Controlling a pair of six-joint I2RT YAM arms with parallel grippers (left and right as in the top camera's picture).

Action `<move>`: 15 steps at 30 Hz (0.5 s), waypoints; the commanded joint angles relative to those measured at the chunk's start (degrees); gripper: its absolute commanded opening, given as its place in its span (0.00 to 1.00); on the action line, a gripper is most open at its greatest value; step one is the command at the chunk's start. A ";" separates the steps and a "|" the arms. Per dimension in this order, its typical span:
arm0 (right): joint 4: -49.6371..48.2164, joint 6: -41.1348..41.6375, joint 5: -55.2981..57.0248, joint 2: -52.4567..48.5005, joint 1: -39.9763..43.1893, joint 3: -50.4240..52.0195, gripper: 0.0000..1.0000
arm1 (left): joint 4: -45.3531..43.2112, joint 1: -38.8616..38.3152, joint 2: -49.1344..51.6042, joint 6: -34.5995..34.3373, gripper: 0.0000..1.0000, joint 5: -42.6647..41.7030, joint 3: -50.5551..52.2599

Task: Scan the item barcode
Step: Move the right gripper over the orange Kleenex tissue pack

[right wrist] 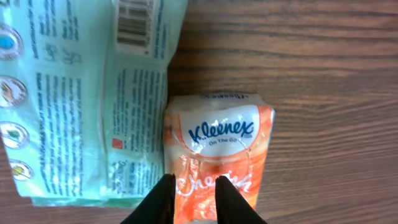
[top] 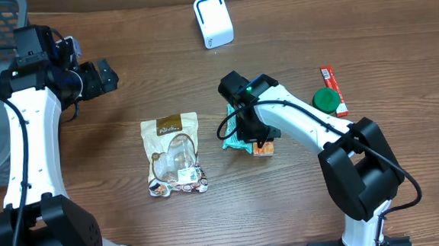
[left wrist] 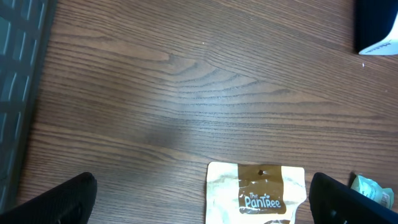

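- Left hand (top: 102, 75) hangs released, well left of the Kleenex pack (right wrist: 217, 130).
- Scanner (top: 213, 20) stands beyond the pack, slightly left (well apart).
- Right hand (right wrist: 196, 198), the nearer, sits over the pack on the surface (top: 163, 81), fingers (right wrist: 163, 200) narrow across it; whether it grasps, I cannot tell.

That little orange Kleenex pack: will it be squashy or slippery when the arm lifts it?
Probably squashy: the Kleenex pack shows wrinkled, soft film where the right gripper sits over it. It is likely light for its size, being tissues. The glossy wrap may be a bit slippery.
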State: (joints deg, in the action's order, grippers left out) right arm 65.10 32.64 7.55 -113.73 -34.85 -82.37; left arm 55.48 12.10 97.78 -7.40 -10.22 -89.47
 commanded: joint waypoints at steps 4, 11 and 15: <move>2.08 -0.07 0.72 1.25 0.28 -2.45 0.31 | -0.04 -0.11 0.00 -0.52 1.00 0.35 -0.13; 5.66 -0.04 0.26 2.14 2.80 -5.05 0.40 | -0.04 -0.11 0.00 -0.52 1.00 0.33 -0.15; 0.52 -2.38 0.42 2.12 3.17 -3.76 0.36 | -0.02 -0.11 0.00 -0.52 1.00 0.35 -0.13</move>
State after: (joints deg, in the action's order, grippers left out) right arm 68.12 32.10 7.73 -113.56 -32.03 -86.17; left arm 55.48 12.10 97.78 -7.40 -10.20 -89.47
